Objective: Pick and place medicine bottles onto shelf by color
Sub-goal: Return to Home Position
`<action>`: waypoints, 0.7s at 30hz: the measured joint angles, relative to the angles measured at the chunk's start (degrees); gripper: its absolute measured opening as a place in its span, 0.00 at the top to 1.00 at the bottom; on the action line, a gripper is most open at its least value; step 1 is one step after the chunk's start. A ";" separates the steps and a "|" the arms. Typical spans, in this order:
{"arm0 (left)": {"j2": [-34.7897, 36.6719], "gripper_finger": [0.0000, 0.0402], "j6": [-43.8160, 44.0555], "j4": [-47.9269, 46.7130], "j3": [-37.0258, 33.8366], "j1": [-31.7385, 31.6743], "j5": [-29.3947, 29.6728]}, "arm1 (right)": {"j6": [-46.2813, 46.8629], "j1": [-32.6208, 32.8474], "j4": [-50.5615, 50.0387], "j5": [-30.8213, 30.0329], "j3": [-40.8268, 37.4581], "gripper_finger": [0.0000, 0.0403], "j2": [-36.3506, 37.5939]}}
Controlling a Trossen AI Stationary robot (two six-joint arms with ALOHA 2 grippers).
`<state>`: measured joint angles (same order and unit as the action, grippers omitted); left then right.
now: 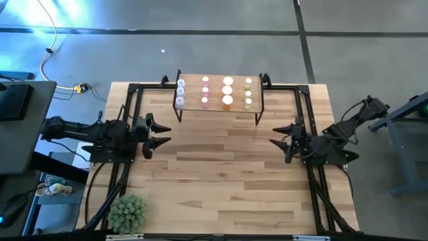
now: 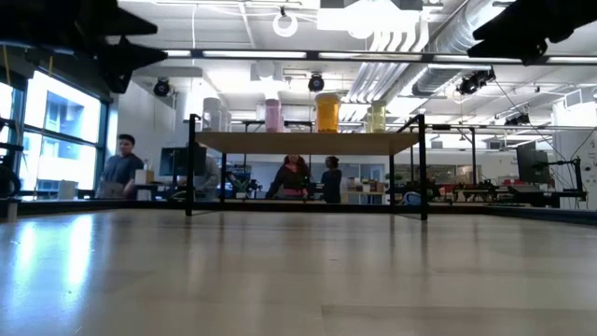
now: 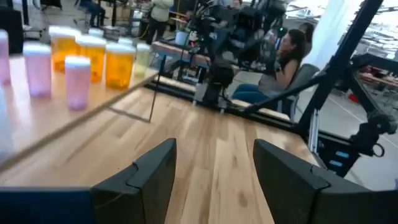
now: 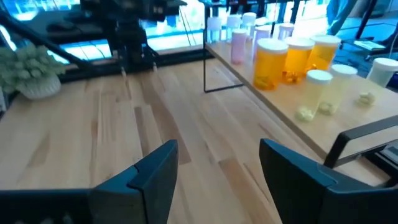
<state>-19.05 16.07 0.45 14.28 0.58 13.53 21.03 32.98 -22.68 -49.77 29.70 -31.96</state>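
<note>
Left gripper [image 1: 162,133] hovers over the table's [image 1: 221,181] left side, fingers part open, holding nothing. Medicine bottles [image 1: 227,92] stand in colour columns on the shelf [image 1: 216,95], far centre. Right gripper [image 1: 275,136] hovers right, also part open, empty.

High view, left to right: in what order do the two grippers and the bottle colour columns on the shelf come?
left gripper → whitish-blue bottles → pink bottles → orange bottles → yellowish bottles → right gripper. All four columns stand on the shelf.
</note>
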 joint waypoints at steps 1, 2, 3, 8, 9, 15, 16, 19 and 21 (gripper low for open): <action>0.47 0.50 0.25 0.11 -0.98 0.63 0.84 | -0.18 0.12 -0.02 -0.01 -0.36 0.46 1.29; 0.81 0.50 0.25 0.62 -1.99 1.32 1.83 | -0.37 0.34 -0.16 -0.04 -0.65 0.46 2.52; 1.11 0.50 0.23 1.97 -3.15 1.98 2.92 | -0.56 0.58 -0.44 -0.21 -0.79 0.46 3.50; 2.21 0.50 -1.42 8.47 -8.60 4.76 6.98 | -1.99 1.85 -0.18 -2.86 -3.94 0.46 7.73; 2.39 0.50 -1.75 9.55 -9.57 5.18 7.39 | -1.98 1.99 -0.27 -3.48 -4.83 0.46 8.57; 3.68 0.50 -2.14 11.19 -13.73 6.68 13.46 | -1.42 2.02 -0.11 -3.79 -8.98 0.46 13.65; 3.74 0.50 -1.72 10.46 -13.73 6.71 14.65 | -1.41 2.02 -0.11 -3.79 -9.50 0.46 14.50; 3.79 0.50 -1.46 10.44 -13.68 6.71 15.38 | -1.84 2.02 -0.08 -3.91 -11.14 0.46 17.18; 3.78 0.50 -1.66 10.38 -13.68 6.71 14.56 | -2.12 2.02 -0.12 -4.86 -12.34 0.46 19.24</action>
<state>-15.27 14.41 10.83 0.60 7.29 28.09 18.91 35.00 -22.80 -54.63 17.36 -12.73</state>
